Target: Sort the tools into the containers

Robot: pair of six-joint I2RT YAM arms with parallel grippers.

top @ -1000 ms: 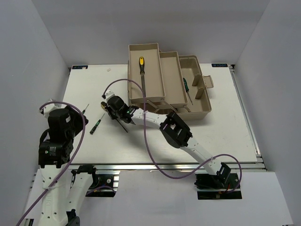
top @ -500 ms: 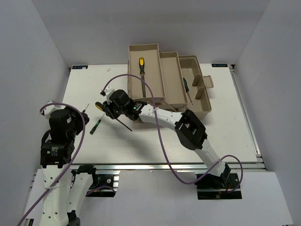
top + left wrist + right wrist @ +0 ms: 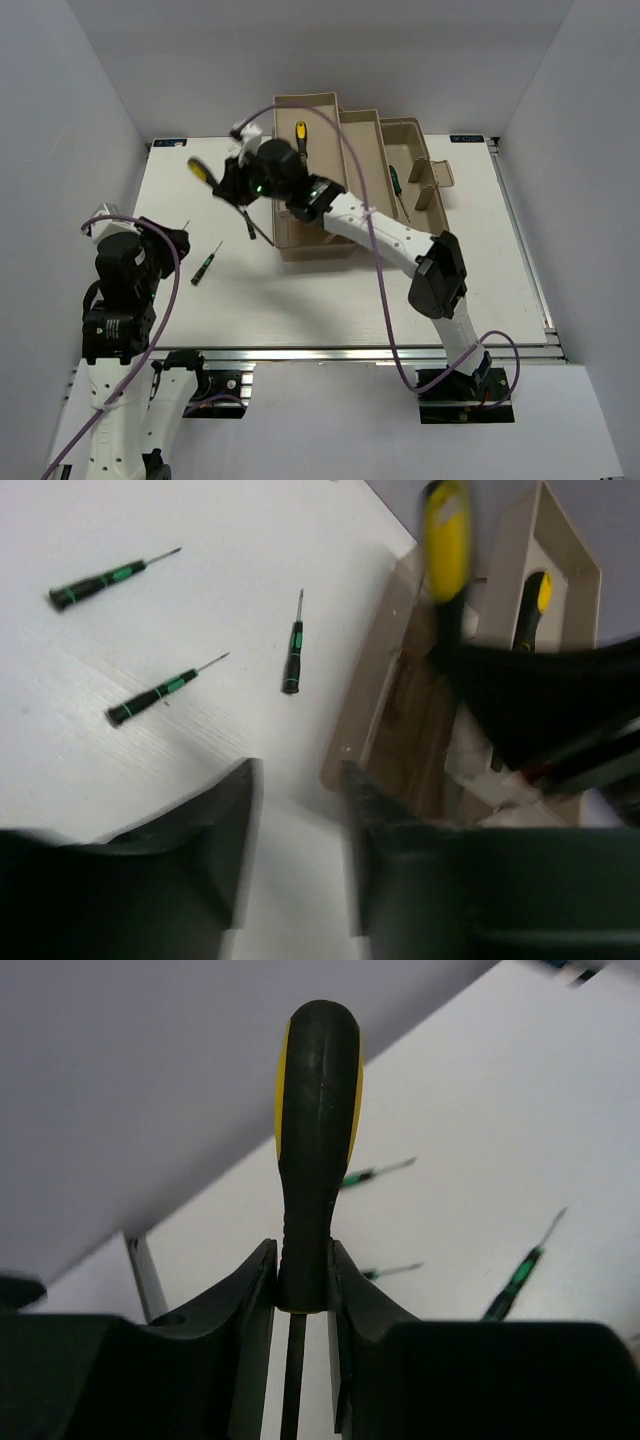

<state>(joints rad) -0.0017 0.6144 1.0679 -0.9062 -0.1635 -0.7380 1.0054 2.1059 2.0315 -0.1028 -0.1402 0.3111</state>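
My right gripper point(image 3: 237, 181) point(image 3: 303, 1260) is shut on the neck of a yellow-and-black file handle point(image 3: 318, 1110). It holds that file point(image 3: 201, 168) in the air just left of the beige toolbox point(image 3: 425, 235), shaft pointing down. A second yellow-handled file point(image 3: 300, 140) point(image 3: 532, 605) lies in the left tray point(image 3: 283, 165). Three green-and-black screwdrivers point(image 3: 110, 575) point(image 3: 165, 688) point(image 3: 293, 655) lie on the white table; two screwdrivers and the tip of the third show from above. My left gripper point(image 3: 168, 243) point(image 3: 300, 780) hovers open over the table with nothing between its fingers.
The toolbox's middle tray point(image 3: 366, 165) stands beside the left one. The base compartment point(image 3: 420, 205) holds a green screwdriver point(image 3: 395, 180). My right arm point(image 3: 380, 230) stretches across the toolbox front. Grey walls close in on both sides.
My right gripper lifted the file off the table and carried it back and up, next to the left tray. My left gripper's jaws narrowed a little.
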